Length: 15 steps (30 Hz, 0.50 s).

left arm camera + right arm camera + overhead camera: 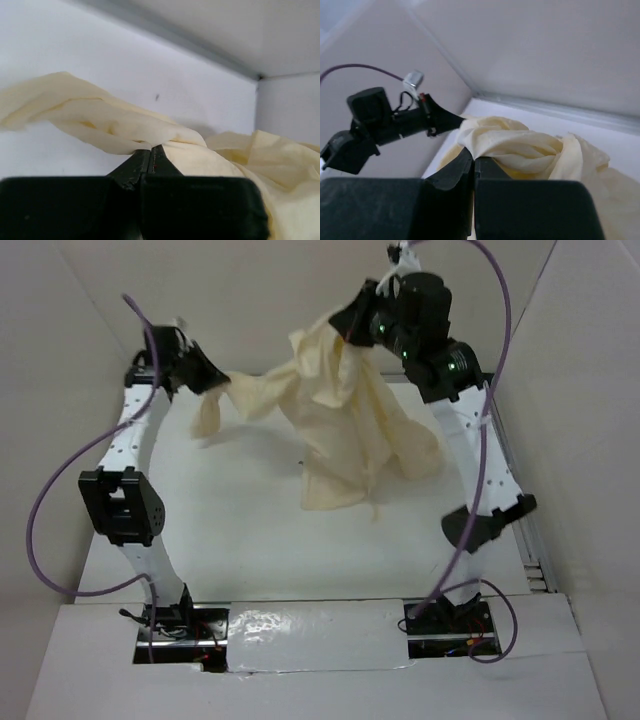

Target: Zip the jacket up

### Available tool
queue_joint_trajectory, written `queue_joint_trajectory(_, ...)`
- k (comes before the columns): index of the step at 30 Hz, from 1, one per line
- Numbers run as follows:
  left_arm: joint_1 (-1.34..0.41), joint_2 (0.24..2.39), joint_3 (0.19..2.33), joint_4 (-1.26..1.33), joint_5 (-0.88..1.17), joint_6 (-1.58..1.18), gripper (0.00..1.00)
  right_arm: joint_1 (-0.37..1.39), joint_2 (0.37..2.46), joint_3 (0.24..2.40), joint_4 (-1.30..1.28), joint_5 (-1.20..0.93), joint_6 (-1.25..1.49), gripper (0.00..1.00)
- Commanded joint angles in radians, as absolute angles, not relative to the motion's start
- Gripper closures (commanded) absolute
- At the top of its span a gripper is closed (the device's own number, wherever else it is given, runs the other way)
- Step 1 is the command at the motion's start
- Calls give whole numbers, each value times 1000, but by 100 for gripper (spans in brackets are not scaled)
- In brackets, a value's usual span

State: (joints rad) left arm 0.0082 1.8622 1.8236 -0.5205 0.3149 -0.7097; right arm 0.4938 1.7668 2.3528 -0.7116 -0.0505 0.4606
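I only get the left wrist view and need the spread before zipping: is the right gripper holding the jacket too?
Observer: Yes. The right gripper is shut on a bunched part of the jacket.
Operator: Is the cloth stretched flat between the grippers?
Observer: No. From above it hangs crumpled, most of it below the right gripper. Only a narrow strip runs across to the left gripper.
Operator: Any zipper showing?
Observer: None in any view. The top view shows only crumpled cloth.

Left end effector (151,148) and right end effector (473,160) clamped.
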Motion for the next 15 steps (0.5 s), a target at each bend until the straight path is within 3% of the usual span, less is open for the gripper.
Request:
queue_joint_trajectory(1,127,1824,2078,-647,344,-649,100,434,1894,2741,-760,-288,341,100)
queue_joint_trajectory(4,196,1729,2071,-594,371,-617,100,371,1682,2390,-560,-379,368,100)
queue_joint_trajectory(5,212,1695,2044,-583,364,-601,100,361,1621,2101,-507,-417,356,100)
queue_joint_trajectory(8,204,1576,1846,-514,337,-565,100,350,1407,1642,-373,-391,316,93)
queue_joint_trajectory(10,192,1490,1650,-454,354,-572,100,354,1300,1376,-344,-295,324,78)
queue_joint_trajectory(11,172,1456,1578,-428,370,-574,100,356,1269,1305,-345,-258,339,77)
queue_joint_trajectory(14,114,1324,1271,-303,380,-603,100,354,1187,1064,-376,-120,423,57)
queue_joint_trajectory(15,97,1265,1143,-282,376,-609,100,354,1152,1019,-406,-92,446,40)
